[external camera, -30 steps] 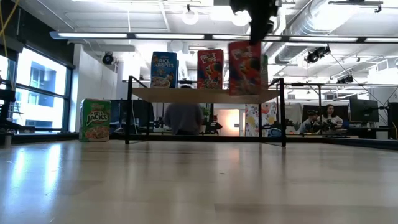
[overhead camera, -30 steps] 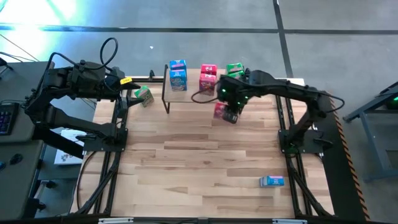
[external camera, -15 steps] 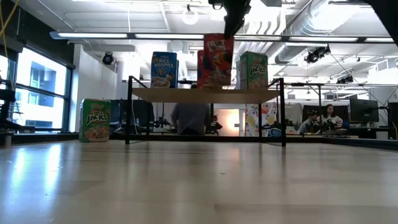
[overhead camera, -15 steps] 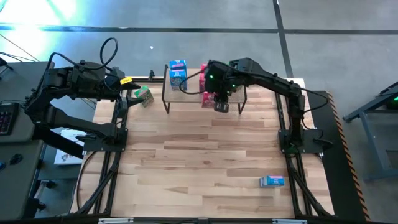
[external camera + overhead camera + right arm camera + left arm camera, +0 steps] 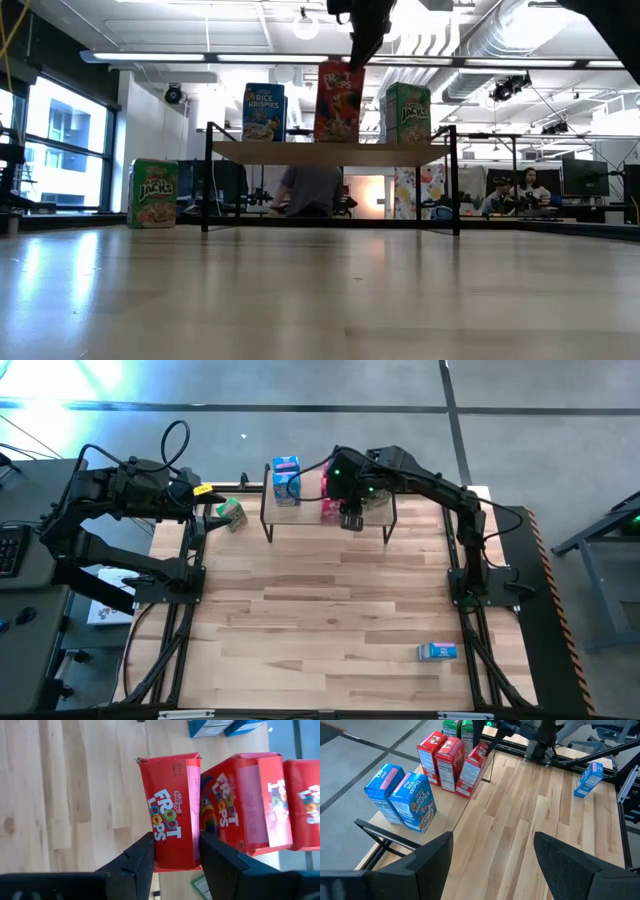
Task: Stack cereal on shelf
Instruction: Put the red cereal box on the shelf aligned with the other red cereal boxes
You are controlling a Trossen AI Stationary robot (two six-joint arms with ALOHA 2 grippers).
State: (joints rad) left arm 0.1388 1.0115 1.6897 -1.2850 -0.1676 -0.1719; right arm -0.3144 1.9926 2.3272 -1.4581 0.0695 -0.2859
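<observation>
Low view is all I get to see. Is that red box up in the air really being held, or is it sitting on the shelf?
Observer: It's held. The right arm's fingers squeeze the red box from both sides.
Operator: Are any boxes hiding where I can't see them?
Observer: Yes, a blue box lies flat near the table's front right corner.
Operator: What's the other arm doing?
Observer: The left arm's fingers are open and empty at the table's back left, beside the green box.
</observation>
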